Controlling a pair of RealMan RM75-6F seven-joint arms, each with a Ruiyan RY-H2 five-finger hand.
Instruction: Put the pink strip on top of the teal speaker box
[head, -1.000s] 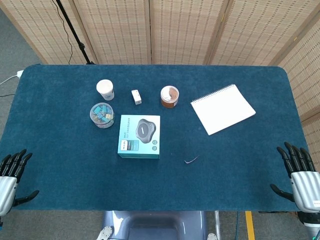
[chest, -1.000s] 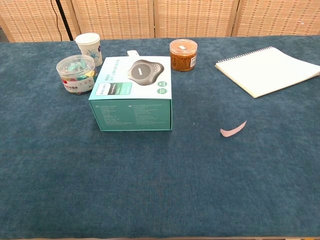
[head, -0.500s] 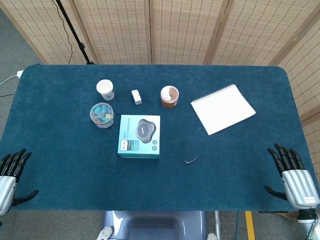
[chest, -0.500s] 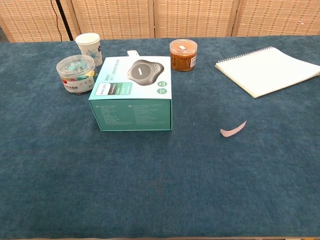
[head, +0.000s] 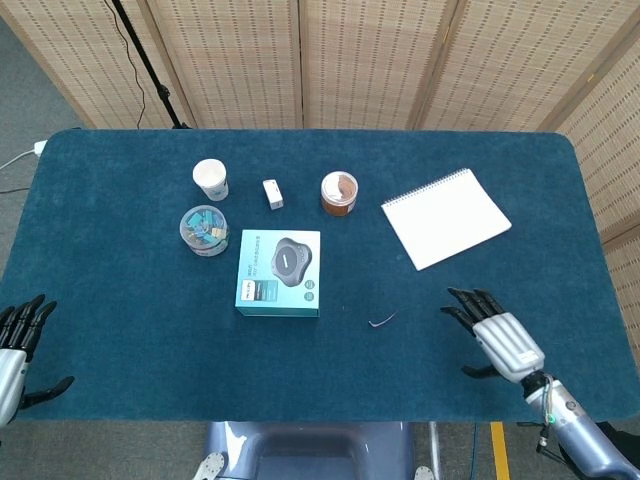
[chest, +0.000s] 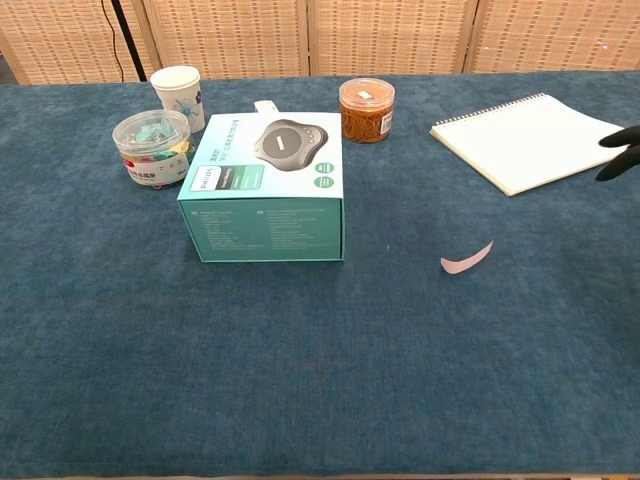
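The pink strip (head: 382, 321) (chest: 466, 259) lies curled on the blue cloth, right of the teal speaker box (head: 280, 272) (chest: 266, 200). My right hand (head: 497, 335) hovers open over the table to the right of the strip, apart from it; only its dark fingertips (chest: 622, 150) show at the right edge of the chest view. My left hand (head: 17, 345) stays open at the table's near left edge, far from everything. Nothing rests on the box top.
A white spiral notebook (head: 446, 217) lies at the back right. An amber jar (head: 339, 192), a small white block (head: 272, 193), a paper cup (head: 211, 179) and a clear tub of clips (head: 204, 229) stand behind and left of the box.
My right hand has moved in from the near right edge, leftward over the table toward the pink strip. My left hand has barely moved. The objects have not moved.
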